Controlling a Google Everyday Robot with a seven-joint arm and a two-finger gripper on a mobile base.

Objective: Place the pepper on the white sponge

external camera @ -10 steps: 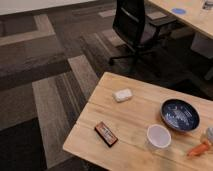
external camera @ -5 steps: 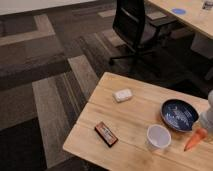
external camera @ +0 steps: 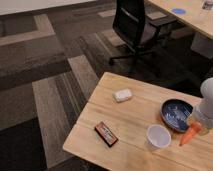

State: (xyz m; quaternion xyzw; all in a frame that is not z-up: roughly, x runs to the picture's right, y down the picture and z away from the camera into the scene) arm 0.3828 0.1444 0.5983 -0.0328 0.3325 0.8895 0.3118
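Note:
The orange-red pepper hangs tilted at the right side of the wooden table, its upper end in my gripper and its tip pointing down-left toward the table. The gripper is shut on it, under the grey arm at the right edge of the view. The white sponge lies flat near the table's far left edge, well to the left of the gripper and apart from it.
A blue bowl sits just left of the gripper. A translucent white cup stands in front of the bowl. A red-and-black box lies near the table's front left. A black office chair stands behind the table.
The pepper went from lying low at the table's right edge to tilted and raised, shifted a little left and up with the gripper on its upper end.

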